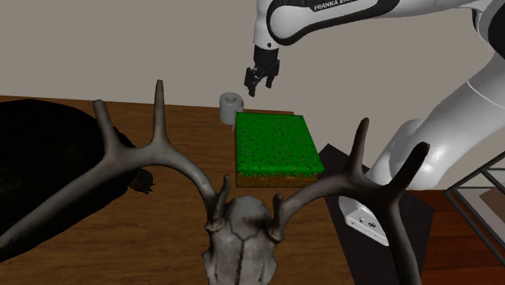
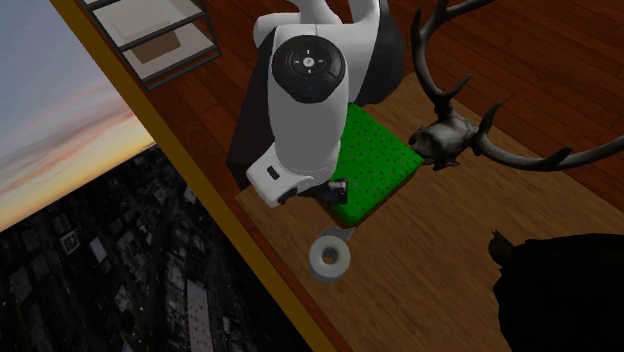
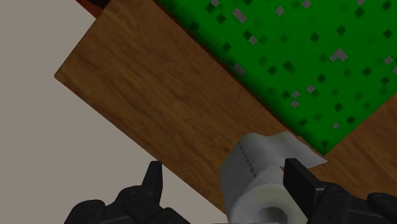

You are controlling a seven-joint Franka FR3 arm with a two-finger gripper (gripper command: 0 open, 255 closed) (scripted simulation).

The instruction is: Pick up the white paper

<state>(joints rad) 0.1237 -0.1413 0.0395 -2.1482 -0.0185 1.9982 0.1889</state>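
While the wooden table (image 1: pixel 198 133) carries a speckled green block (image 1: pixel 273 144), the paper roll (image 1: pixel 231 106) stands upright just off the block's far corner, on the shoulder view's left. It is pale grey-white with a loose sheet trailing. The gripper (image 1: pixel 260 87) hovers above it, fingers spread.

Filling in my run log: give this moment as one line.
phase: pre-grasp | pincer: open, above paper roll, no contact | paper roll: upright on wooden table beside green block | held: nothing
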